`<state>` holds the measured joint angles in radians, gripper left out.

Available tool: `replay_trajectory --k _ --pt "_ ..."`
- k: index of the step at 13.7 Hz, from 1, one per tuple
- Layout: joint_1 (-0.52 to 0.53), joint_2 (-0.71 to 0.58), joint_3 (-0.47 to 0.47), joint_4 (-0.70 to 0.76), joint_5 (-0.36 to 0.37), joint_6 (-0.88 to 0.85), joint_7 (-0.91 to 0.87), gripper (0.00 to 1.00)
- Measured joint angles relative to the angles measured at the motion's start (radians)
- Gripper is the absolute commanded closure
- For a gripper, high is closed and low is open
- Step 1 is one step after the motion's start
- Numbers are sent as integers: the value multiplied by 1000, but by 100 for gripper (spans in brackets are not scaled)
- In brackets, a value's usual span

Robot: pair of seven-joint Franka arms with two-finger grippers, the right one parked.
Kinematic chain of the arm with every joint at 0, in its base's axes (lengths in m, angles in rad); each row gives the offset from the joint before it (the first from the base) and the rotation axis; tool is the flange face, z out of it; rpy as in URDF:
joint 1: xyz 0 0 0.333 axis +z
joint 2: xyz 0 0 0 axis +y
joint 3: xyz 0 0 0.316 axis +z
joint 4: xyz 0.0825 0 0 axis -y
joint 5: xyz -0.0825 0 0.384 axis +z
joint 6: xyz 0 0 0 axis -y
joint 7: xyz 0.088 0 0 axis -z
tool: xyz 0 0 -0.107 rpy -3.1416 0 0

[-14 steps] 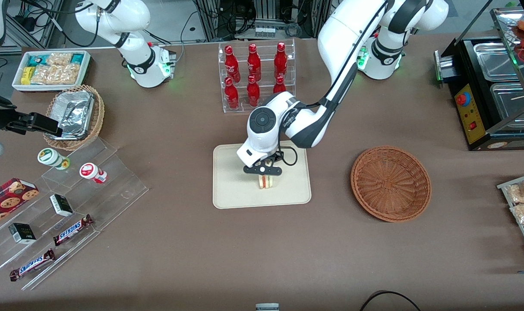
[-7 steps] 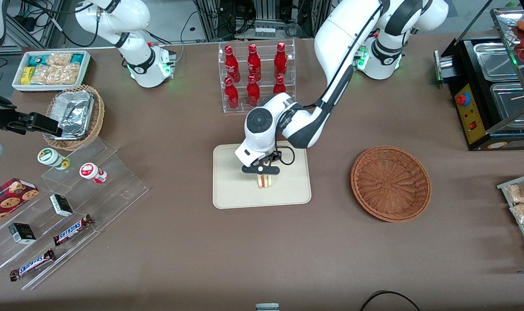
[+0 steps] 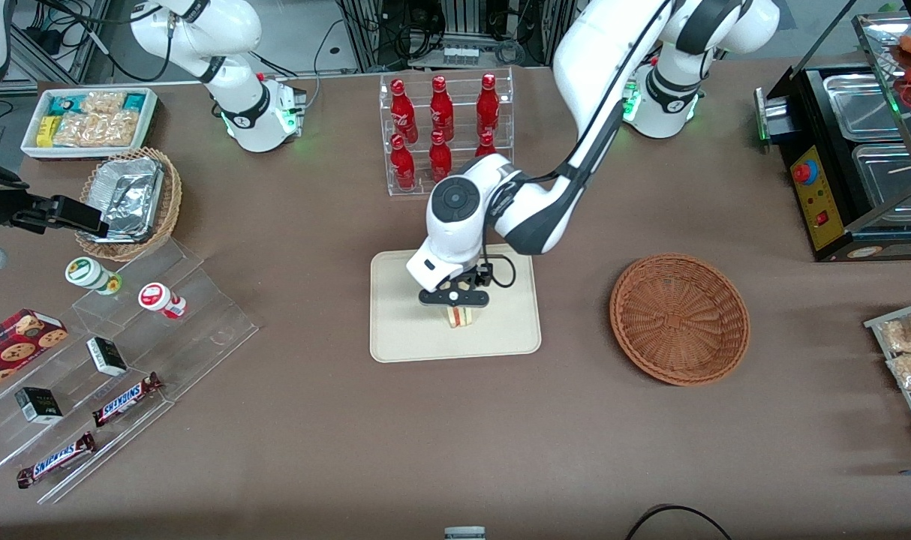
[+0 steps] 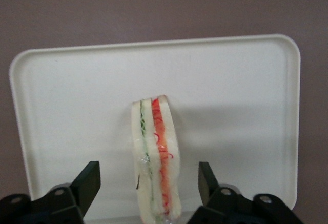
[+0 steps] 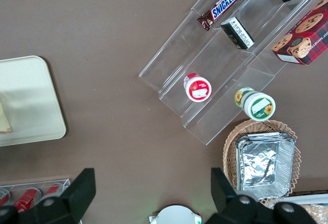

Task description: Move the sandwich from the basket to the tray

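Sandwich (image 4: 155,157), a pale bread wedge with green and red filling lines along its cut edge, is stood upright on the cream tray (image 3: 403,330). Gripper (image 3: 454,299) is held just above it, jaws apart and clear of the bread. Basket (image 3: 679,319) is seen lying well apart on the table.

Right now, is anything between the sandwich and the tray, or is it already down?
Nothing visible stands between them. The sandwich stands on its edge on the tray, and the tool hangs open above it, a finger on each side, touching nothing.
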<state>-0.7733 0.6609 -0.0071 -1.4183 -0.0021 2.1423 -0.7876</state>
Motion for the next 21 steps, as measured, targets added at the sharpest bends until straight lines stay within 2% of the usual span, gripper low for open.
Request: replay_trajectory --k 3,6,13,17,21 --pt "22 -126 51 1 0 -142 -15 0" --pt "107 -249 62 -13 2 -278 6 0" --pt "321 -598 68 -292 5 -355 339 0" --pt "463 -689 70 -314 5 -429 533 0" --pt "543 -714 71 -306 5 -481 632 0"
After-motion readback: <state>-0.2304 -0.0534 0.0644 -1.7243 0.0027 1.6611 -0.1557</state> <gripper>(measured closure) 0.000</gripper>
